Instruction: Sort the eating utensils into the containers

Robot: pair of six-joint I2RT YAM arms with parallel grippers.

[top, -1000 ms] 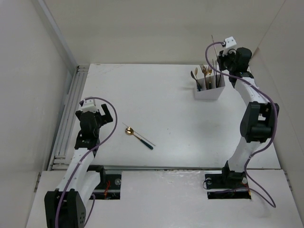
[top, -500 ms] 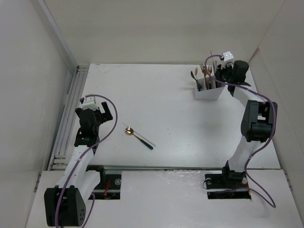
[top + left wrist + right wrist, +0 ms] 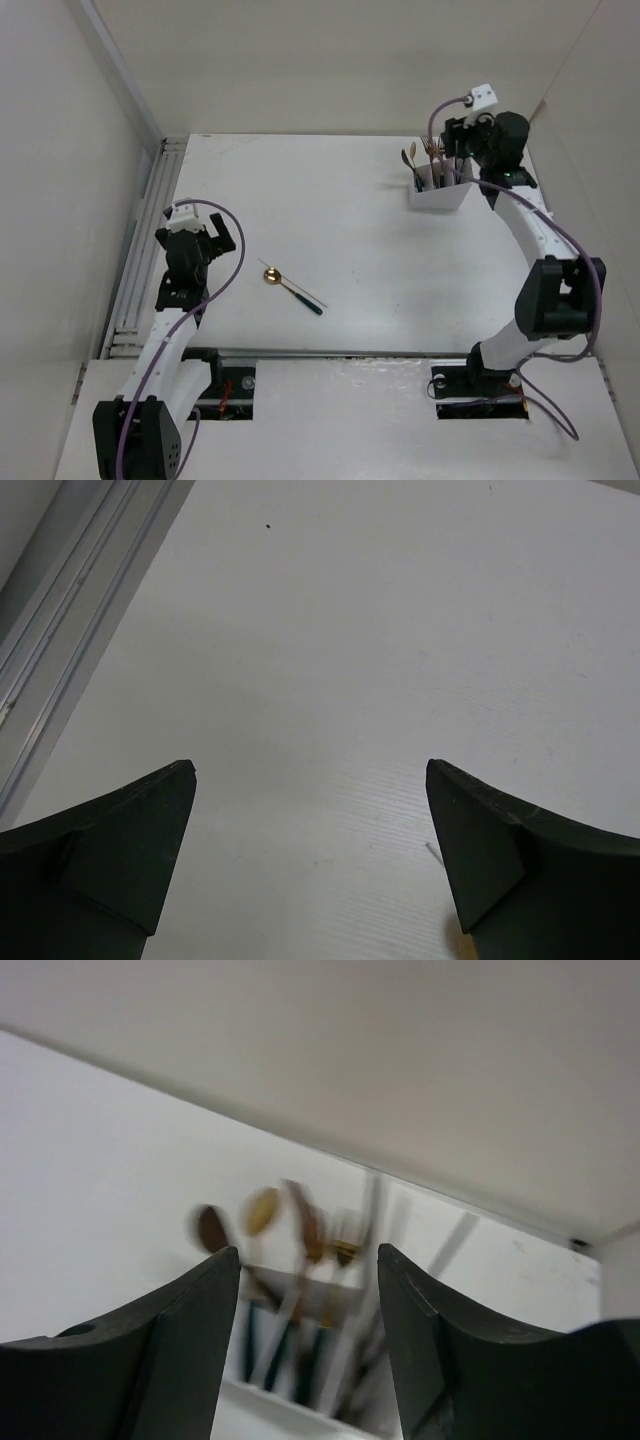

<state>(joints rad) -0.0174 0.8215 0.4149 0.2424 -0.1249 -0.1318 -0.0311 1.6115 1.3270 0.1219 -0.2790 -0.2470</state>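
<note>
Currently the right gripper (image 3: 308,1252) hangs spread and empty by the far-right bin (image 3: 440,196); the left gripper (image 3: 310,767) gapes wide, near-left.

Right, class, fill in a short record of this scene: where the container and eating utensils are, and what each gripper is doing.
Container: white rectangular plastic bin, far right of the white table, gold-headed utensils standing inside
Loose utensils: gold-headed spoon with dark handle, thin dark stick alongside, mid-table
Left gripper: open, empty, over bare table
Right gripper: open, empty, facing the bin
</note>
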